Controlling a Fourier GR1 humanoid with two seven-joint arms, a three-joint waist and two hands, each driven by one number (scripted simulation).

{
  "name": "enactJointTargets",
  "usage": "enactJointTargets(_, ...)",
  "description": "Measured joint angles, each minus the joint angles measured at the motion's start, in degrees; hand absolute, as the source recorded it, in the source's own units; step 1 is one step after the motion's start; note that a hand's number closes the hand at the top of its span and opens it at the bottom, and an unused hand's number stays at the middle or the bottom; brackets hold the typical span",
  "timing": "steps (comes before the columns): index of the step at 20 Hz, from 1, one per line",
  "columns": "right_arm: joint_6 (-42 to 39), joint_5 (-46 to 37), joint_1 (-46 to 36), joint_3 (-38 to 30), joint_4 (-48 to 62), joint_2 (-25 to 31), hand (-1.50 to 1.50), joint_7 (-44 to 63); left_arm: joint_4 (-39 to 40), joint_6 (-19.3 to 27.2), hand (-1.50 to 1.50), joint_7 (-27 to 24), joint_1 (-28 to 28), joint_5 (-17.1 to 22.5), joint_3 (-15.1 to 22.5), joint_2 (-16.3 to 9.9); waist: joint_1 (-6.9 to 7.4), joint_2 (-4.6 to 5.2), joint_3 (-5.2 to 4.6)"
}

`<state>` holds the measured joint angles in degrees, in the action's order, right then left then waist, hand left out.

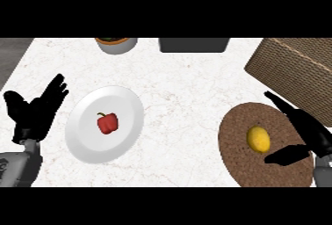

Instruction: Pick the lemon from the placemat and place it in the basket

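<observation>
At the lower right of the frame, the right hand (310, 137) hangs released over the round, woven brown placemat (241, 145), fingers straight, thumb spread just beside the lemon (259, 139). The smooth yellow oval lies on the mat, long axis running up-down. At left, the left hand (35, 110) rests released. Further up at right sits the coarse wicker basket (295, 69).
</observation>
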<state>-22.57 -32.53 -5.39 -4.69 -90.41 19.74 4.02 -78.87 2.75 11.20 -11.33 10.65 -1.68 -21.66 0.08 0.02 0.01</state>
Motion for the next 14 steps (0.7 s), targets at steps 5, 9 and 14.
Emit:
enactJointTargets(5,0.44,-1.88,0.47,-0.36,2.97,0.49,-1.50,-3.73,0.48,-1.61,0.00,0.19,-0.57,-0.93,-1.53,1.12,-0.07,-0.01,0.01)
enactJointTargets(9,-0.51,-1.47,1.72,-1.64,2.28,0.71,-1.50,-5.64,-0.04,-1.87,0.00,0.32,0.05,-2.26,-2.29,2.58,-0.13,-0.04,0.00)
enactJointTargets(14,-0.59,-1.03,0.95,-2.30,6.15,0.35,-1.50,-10.12,-0.54,-2.11,0.00,1.13,-0.07,-3.61,-2.83,3.82,-0.08,-0.03,0.00)
